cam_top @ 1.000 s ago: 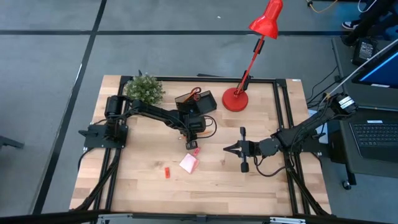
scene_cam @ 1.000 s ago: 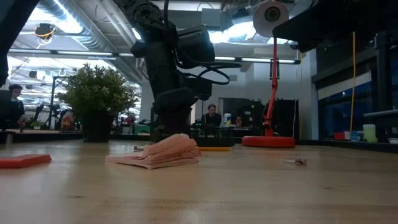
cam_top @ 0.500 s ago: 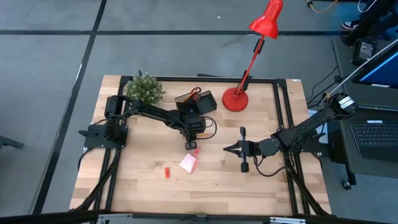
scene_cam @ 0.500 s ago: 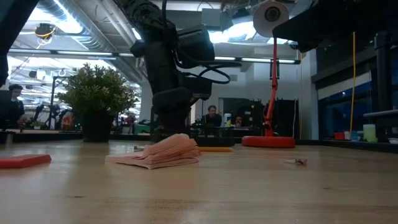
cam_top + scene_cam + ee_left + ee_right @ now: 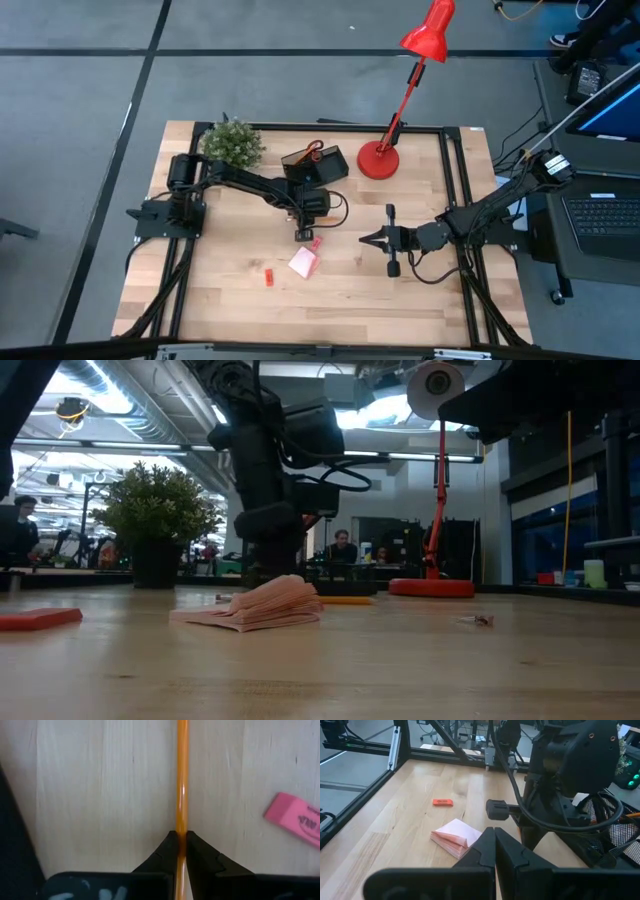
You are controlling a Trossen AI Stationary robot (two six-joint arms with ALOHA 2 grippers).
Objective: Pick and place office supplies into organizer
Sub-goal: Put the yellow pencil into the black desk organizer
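Wooden bench point(image 5: 230, 300) framed by black rails, two dark arms mounted at opposite sides. Red desk lamp point(image 5: 378, 160) at the far edge, small green plant point(image 5: 232, 143) at the far left corner. Black mesh organizer point(image 5: 318, 163) just left of the lamp base, red-handled scissors point(image 5: 312, 151) standing in it.

Left gripper point(image 5: 305, 233) lowered to the bench near centre, just in front of the organizer, fingers point(image 5: 165, 851) pinched tight on an orange pencil point(image 5: 181, 785) lying flat on the wood. Right gripper point(image 5: 372, 240) raised over the right half, well apart from the supplies, fingers point(image 5: 512, 851) pressed together, holding nothing.

Pink note pad point(image 5: 303, 262) lying just in front of the left gripper, leaves fanned. Pink eraser point(image 5: 295, 818) flat beside the pencil, apart from it. Small red block point(image 5: 268, 277) left of the pad, apart from it.
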